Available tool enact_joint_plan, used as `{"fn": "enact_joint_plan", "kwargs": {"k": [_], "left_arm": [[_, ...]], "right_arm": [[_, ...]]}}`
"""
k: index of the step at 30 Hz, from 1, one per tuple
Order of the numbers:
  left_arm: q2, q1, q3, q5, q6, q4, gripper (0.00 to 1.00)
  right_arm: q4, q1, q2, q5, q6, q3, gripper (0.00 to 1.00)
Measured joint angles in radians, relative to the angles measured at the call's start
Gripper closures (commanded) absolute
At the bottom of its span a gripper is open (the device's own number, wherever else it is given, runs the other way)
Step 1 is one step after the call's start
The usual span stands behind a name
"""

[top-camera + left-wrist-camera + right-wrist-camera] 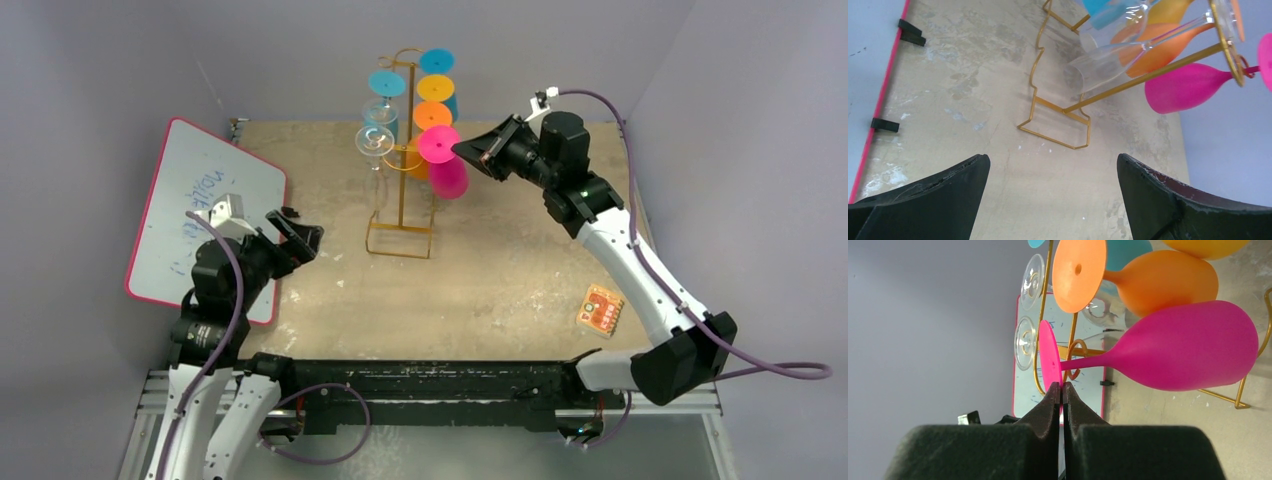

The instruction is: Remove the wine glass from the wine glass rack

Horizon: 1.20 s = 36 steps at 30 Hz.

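The right arm reaches far over the table (500, 270). Its right gripper (470, 150) is pinched tight on the flat round foot of the pink wine glass (447, 175). That glass hangs bowl-down on the gold wine glass rack (404, 200), at the back in the middle. The left arm is bent low by the whiteboard (190, 190). Its left gripper (295, 232) is wide open and holds nothing. The right wrist camera shows the fingers (1050, 400) squeezing the foot's thin edge.
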Motion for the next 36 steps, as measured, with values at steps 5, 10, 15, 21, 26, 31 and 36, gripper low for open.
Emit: {"fn": "enact_joint_plan", "kwargs": {"k": [5, 10, 15, 21, 26, 31, 36], "left_arm": [[0.014, 0.000, 0.050, 0.049, 0.000, 0.006, 0.00], [0.035, 0.000, 0.072, 0.122, 0.000, 0.034, 0.01], [0.068, 0.000, 0.072, 0.213, -0.002, 0.046, 0.01], [0.075, 0.000, 0.072, 0.323, -0.029, 0.106, 0.04], [0.096, 0.000, 0.066, 0.389, -0.046, 0.141, 0.06], [0.100, 0.000, 0.035, 0.444, -0.046, 0.158, 0.08], [0.100, -0.001, -0.044, 0.495, -0.064, 0.180, 0.13]], "right_arm": [[0.006, -0.010, -0.002, 0.000, 0.002, -0.022, 1.00], [0.021, -0.015, -0.017, 0.000, 0.017, -0.050, 1.00], [0.034, -0.015, -0.058, 0.005, 0.017, -0.077, 1.00], [0.048, -0.015, -0.161, 0.024, 0.014, -0.149, 1.00], [0.052, -0.015, -0.235, 0.034, 0.005, -0.214, 1.00], [0.047, -0.015, -0.319, 0.037, -0.016, -0.322, 1.00], [0.048, -0.015, -0.410, 0.032, -0.059, -0.455, 1.00]]}}
